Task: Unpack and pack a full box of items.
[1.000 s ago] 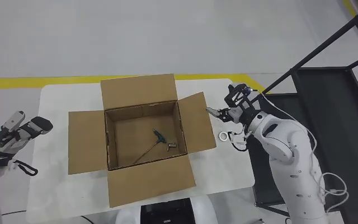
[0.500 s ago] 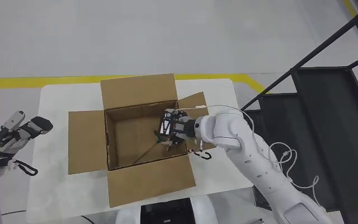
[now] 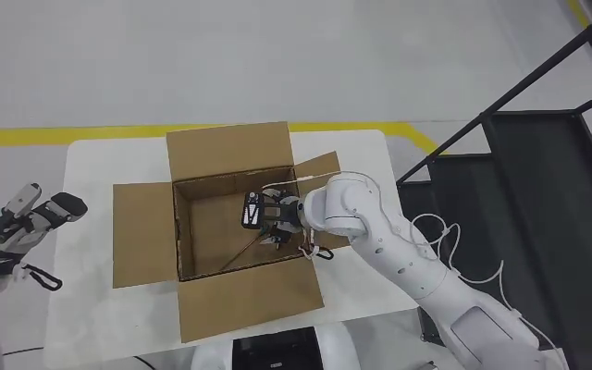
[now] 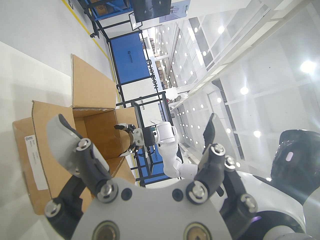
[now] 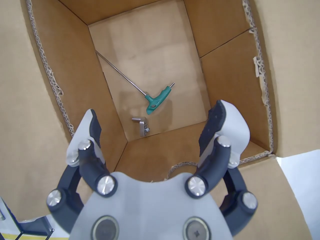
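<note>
The right gripper (image 5: 155,112) is held over the cardboard box (image 5: 225,38), fingers spread, seemingly readied for the green T-handle hex key (image 5: 157,99) lying beside a metal bracket (image 5: 142,126) on the box floor. The left gripper (image 4: 136,121) is parked aside, fingers spread. A white table (image 3: 102,166) is seen beneath, a yellow floor line (image 3: 92,136) beyond.

1. Cardboard box (image 3: 231,148): plain brown.
2. T-handle hex key (image 5: 157,99): green handle, silver shaft.
3. Metal bracket (image 5: 142,126): silver-grey.
4. Right gripper (image 5: 155,112): white finger shells, black pads.
5. Table (image 3: 92,166): white.
6. Floor stripe (image 3: 92,135): yellow.
</note>
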{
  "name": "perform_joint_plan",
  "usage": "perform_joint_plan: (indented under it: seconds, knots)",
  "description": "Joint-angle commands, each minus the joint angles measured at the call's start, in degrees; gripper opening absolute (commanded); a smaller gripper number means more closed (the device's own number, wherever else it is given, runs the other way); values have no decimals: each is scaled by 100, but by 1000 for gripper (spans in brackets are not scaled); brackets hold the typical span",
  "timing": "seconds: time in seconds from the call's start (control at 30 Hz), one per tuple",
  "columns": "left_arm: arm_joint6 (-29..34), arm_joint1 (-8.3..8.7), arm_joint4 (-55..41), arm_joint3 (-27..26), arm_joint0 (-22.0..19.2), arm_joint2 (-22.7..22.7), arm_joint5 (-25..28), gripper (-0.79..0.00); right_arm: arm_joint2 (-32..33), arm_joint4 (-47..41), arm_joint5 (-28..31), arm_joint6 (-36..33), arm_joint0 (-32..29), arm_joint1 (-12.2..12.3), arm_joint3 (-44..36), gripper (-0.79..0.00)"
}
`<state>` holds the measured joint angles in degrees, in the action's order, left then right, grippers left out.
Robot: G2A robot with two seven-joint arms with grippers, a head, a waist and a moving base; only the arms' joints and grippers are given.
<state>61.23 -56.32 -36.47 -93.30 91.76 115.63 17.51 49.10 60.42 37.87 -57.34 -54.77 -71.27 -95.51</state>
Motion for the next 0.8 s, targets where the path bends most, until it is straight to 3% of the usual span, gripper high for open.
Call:
perform_joint_plan:
  seconds: [0.0, 0.33, 0.77]
  knots:
    - [0, 0, 0, 0, 0, 0, 0, 0, 0, 0, 0, 0, 0, 0, 0, 0]
    - [0, 0, 0, 0, 0, 0, 0, 0, -127, 116, -151, 39, 68, -33, 90, 0]
    - [0, 0, 0, 0, 0, 0, 0, 0, -1737, -346, -1568, -358, 1434, -835, 1884, 0]
